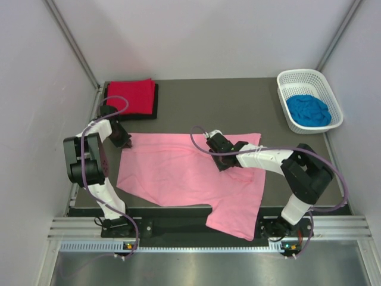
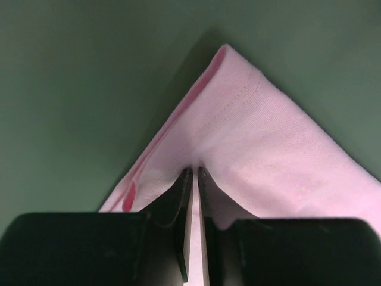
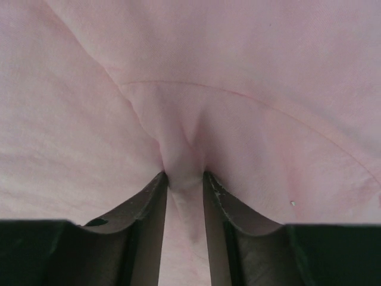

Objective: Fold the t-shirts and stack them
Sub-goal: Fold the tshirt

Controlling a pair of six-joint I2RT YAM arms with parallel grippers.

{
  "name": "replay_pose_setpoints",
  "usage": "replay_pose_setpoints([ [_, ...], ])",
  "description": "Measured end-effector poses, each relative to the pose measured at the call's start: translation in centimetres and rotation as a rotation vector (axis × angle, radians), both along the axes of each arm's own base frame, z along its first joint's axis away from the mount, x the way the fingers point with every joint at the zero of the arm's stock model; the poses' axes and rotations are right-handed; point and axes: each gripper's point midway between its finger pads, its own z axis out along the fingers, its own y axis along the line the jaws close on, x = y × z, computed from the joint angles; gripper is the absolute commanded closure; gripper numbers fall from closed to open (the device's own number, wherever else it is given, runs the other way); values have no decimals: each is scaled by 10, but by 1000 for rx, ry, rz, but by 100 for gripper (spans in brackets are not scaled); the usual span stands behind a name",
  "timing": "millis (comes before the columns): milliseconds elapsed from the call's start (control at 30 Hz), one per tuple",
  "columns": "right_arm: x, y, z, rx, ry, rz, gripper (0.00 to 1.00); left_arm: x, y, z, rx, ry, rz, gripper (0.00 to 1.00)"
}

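Note:
The pink t-shirt [image 1: 178, 173] lies spread on the dark table, one part hanging over the near edge. My left gripper [image 1: 124, 143] is shut on its far left corner [image 2: 250, 119], pinching the hem. My right gripper [image 1: 221, 159] is closing on a raised fold of the pink cloth [image 3: 184, 149] near the shirt's upper middle. The red t-shirt [image 1: 131, 95] lies folded on top of the black t-shirt [image 1: 156, 101] at the far left. The bright blue t-shirt [image 1: 308, 110] is bunched in the basket.
A white lattice basket [image 1: 297, 76] stands at the far right of the table. Grey walls close in both sides. The table's near edge [image 1: 178, 210] runs under the pink shirt.

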Motion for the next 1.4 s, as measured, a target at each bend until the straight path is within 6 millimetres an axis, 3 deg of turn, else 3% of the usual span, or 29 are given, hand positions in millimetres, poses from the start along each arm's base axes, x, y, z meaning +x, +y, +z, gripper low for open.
replay_pose_setpoints([
  [233,4,-3,-1,-21,-22,-13,100,1,4,-1,21,5,7,87],
  [500,-1,-8,4,-34,-9,-30,100,1,7,-1,50,8,11,87],
  [800,-4,-13,33,5,-43,-42,100,4,15,0,95,17,23,83],
  [1200,-12,-24,19,-5,-4,-45,100,3,28,2,166,47,17,80],
  [1400,-13,-25,16,6,7,-46,100,2,28,2,168,53,3,74],
])
